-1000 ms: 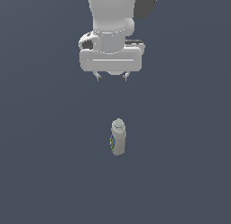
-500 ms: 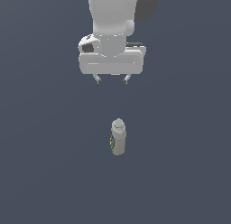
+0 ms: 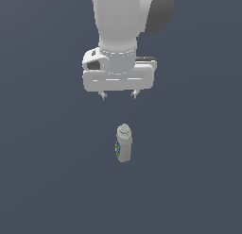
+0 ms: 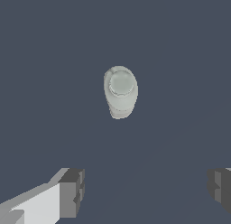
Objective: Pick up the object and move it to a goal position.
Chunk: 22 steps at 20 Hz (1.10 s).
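Item: plastic bottle (image 3: 124, 143), upright on the bench (image 3: 42, 181), cap uppermost. Our claw (image 3: 118, 95) hangs above it, parted and empty, well apart.

Your single white Panda arm (image 3: 124, 25) comes down from the top of the exterior view, its thick pale link standing nearly upright with a dark grey joint housing showing at the exterior view's right. Below it sits the wide, pale grey hand block, set crosswise, and your two-finger gripper (image 3: 118, 95) points straight down from that block. You can see only the short dark fingertips (image 3: 103, 96) poking out beneath the block, set well apart. In the wrist view your gripper (image 4: 146, 189) shows the same: one grey finger pad on a white finger at one edge, the other pad at the opposite edge, a broad gap between them, nothing held.
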### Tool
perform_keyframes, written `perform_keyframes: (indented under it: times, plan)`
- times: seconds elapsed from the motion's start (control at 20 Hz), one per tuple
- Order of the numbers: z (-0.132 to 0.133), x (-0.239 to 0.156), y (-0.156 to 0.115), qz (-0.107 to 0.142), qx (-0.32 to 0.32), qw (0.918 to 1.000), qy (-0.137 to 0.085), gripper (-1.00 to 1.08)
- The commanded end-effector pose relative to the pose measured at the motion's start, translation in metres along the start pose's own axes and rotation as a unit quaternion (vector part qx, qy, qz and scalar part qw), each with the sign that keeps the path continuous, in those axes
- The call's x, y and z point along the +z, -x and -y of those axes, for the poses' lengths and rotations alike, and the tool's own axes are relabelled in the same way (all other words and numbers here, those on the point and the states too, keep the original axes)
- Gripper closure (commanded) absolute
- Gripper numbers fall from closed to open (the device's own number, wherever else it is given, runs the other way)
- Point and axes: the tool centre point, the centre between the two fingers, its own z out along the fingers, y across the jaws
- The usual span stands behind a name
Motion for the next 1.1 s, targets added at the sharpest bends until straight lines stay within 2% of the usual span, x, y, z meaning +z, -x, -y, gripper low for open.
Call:
perform_keyframes:
  times: [0.0,0.5,1.05]
  plan:
    - [0.001,0.006,-0.016,0.003,-0.014,0.9999,0.001,-0.92]
    - [0.006,0.032,-0.061,0.011,-0.056,0.9983,0.003,-0.92]
    - [0.007,0.042,-0.074,0.014,-0.07,0.9975,0.003,-0.92]
